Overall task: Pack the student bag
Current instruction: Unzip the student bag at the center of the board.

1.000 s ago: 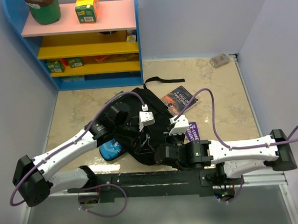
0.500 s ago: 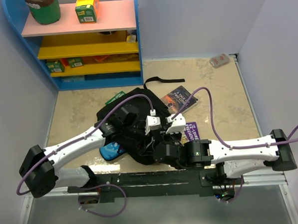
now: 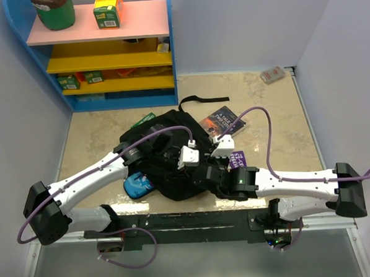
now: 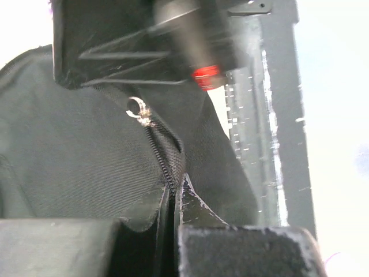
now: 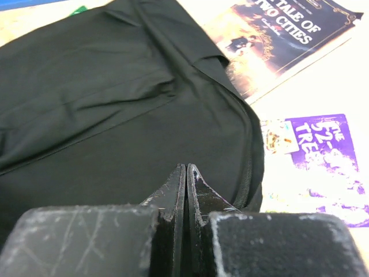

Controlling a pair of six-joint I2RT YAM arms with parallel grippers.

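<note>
The student bag (image 3: 163, 139) is a black fabric backpack lying flat in the middle of the table, with both arms over its near right part. In the left wrist view my left gripper (image 4: 176, 183) is shut on the bag's zip edge (image 4: 163, 158), and the zip runs straight into the jaws. A metal zip pull (image 4: 138, 111) shows just beyond. My right gripper (image 5: 186, 168) is shut, its tips down against the bag's smooth black fabric (image 5: 115, 115) near the zipped right rim; nothing shows between its fingers.
A "Tale of Two Cities" book (image 3: 223, 120) lies right of the bag, and a purple book (image 3: 239, 161) lies nearer. A blue pencil case (image 3: 136, 186) sits at the bag's near left and a green book (image 3: 144, 120) pokes out behind. A blue shelf unit (image 3: 106, 56) stands at the back left.
My left arm stayed over the bag and its gripper went from open to shut on the zip edge. The right arm shifted slightly and the bag's fabric moved with them.
</note>
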